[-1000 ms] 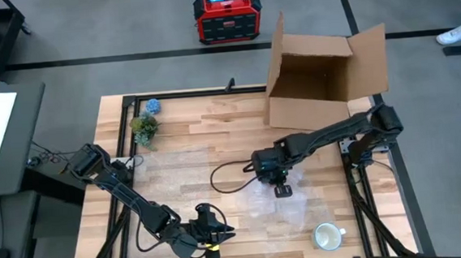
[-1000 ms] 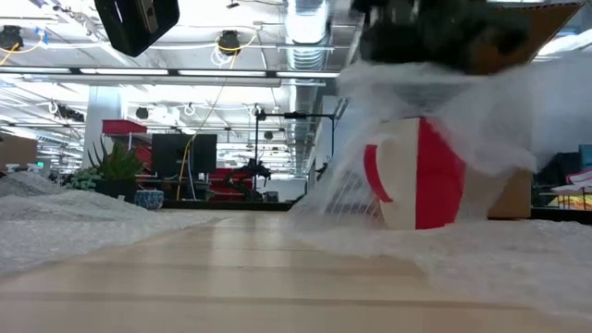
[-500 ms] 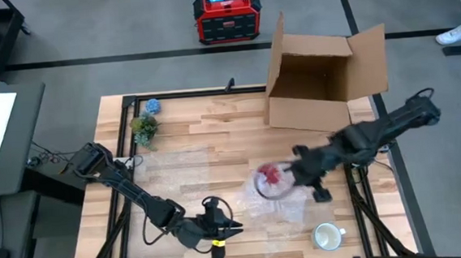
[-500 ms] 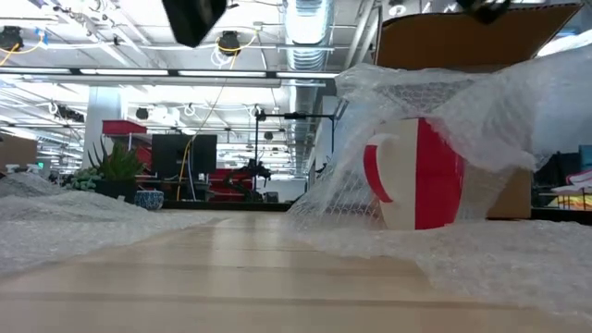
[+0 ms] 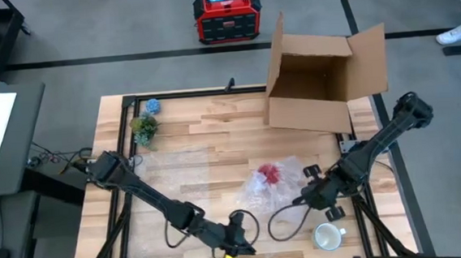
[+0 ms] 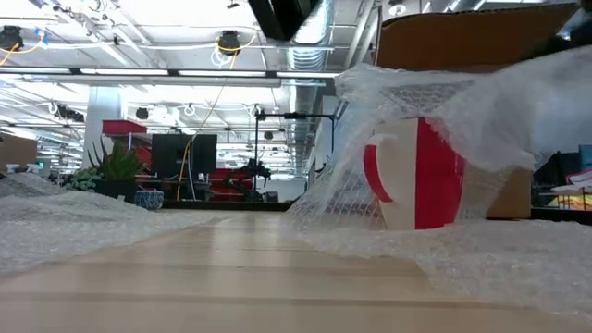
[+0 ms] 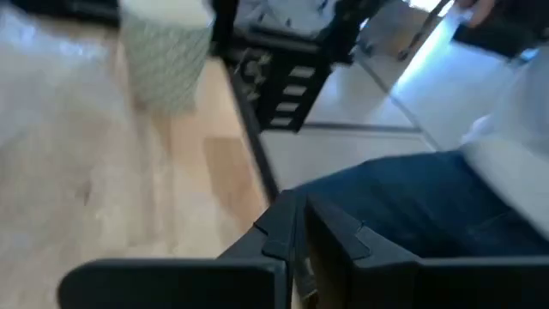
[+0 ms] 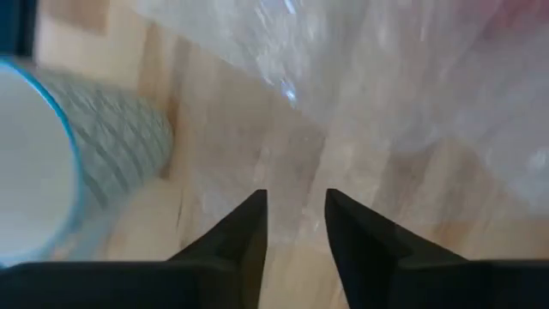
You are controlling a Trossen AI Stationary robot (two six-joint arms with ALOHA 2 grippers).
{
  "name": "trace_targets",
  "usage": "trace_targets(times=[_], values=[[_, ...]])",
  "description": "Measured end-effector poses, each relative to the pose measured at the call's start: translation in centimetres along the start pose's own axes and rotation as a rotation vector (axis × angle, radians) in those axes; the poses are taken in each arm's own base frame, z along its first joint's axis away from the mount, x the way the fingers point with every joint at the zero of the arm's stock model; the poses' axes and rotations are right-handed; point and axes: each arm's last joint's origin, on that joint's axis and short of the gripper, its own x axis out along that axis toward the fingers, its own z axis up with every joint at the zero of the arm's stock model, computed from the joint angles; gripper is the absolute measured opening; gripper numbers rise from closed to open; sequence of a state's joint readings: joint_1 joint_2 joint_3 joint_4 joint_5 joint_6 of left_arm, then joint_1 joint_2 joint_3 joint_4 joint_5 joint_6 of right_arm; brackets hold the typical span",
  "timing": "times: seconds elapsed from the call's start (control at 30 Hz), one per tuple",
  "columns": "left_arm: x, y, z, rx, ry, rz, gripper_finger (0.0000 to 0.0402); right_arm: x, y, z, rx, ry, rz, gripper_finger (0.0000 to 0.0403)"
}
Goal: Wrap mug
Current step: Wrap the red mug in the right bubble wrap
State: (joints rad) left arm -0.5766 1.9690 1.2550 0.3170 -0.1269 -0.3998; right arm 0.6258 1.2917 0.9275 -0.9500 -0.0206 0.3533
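The red-and-white mug [image 6: 416, 176] stands upright on the table, and clear bubble wrap [image 6: 435, 102] is draped over its top and sides. In the high view the mug [image 5: 269, 173] shows red through the wrap [image 5: 261, 190]. More of the sheet lies flat toward the table's left [image 5: 165, 178]. My right gripper [image 5: 307, 198] is open, low over the table just right of the wrapped mug, with nothing between its fingers [image 8: 296, 215]. My left gripper [image 5: 242, 245] is shut and holds nothing [image 7: 300, 236], near the table's front edge.
A white patterned mug with a blue rim [image 5: 327, 236] stands near the front right corner, close to my right gripper [image 8: 51, 163]. An open cardboard box [image 5: 318, 82] stands at the far right. A small plant [image 5: 143, 127] sits at the far left. A person's leg [image 7: 429, 197] shows beyond the front edge.
My right gripper has gone from above the mug toward the table's right and near edge, leaving the bubble wrap draped over the mug. My left gripper has moved along the near edge toward the right. The mug has stayed in place.
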Motion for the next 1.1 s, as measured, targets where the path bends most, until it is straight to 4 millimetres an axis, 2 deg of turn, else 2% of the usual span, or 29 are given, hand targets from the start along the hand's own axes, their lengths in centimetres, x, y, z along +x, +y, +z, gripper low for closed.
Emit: trace_targets(times=[0.13, 0.27, 0.47, 0.57, 0.67, 0.83, 1.03, 1.1], values=[[2.0, 0.8, -1.2, -0.019, 0.025, 0.002, 0.0028, 1.7, -0.7, -1.9, 0.007, 0.005, 0.031, 0.0137], [4.0, 1.5, -1.6, -0.101, -0.087, -0.084, 0.0066, 3.7, -0.7, -3.9, -0.02, 0.001, 0.046, 0.0148], [6.9, 4.2, -3.5, -0.088, 0.017, -0.102, 0.0141, 5.4, -0.1, -4.6, -0.03, -0.079, 0.094, 0.0147], [7.6, 5.0, -2.8, -0.043, 0.078, -0.048, 0.0165, 5.8, 0.0, -4.8, -0.032, -0.087, 0.102, 0.0146], [8.1, 5.1, -1.7, 0.073, 0.139, 0.015, 0.017, 5.8, 0.0, -4.8, -0.029, -0.1, 0.105, 0.0146], [8.9, 5.1, -1.2, 0.228, 0.26, 0.031, 0.0169, 6.0, -0.3, -4.7, -0.017, -0.116, 0.093, 0.0146], [10.9, 6.4, -2.1, 0.221, 0.305, -0.01, 0.0168, 5.9, -0.3, -4.5, -0.015, -0.135, 0.083, 0.0146], [10.8, 6.5, -2.0, 0.215, 0.32, -0.008, 0.0159, 5.9, -0.2, -4.6, -0.017, -0.135, 0.084, 0.0146]])
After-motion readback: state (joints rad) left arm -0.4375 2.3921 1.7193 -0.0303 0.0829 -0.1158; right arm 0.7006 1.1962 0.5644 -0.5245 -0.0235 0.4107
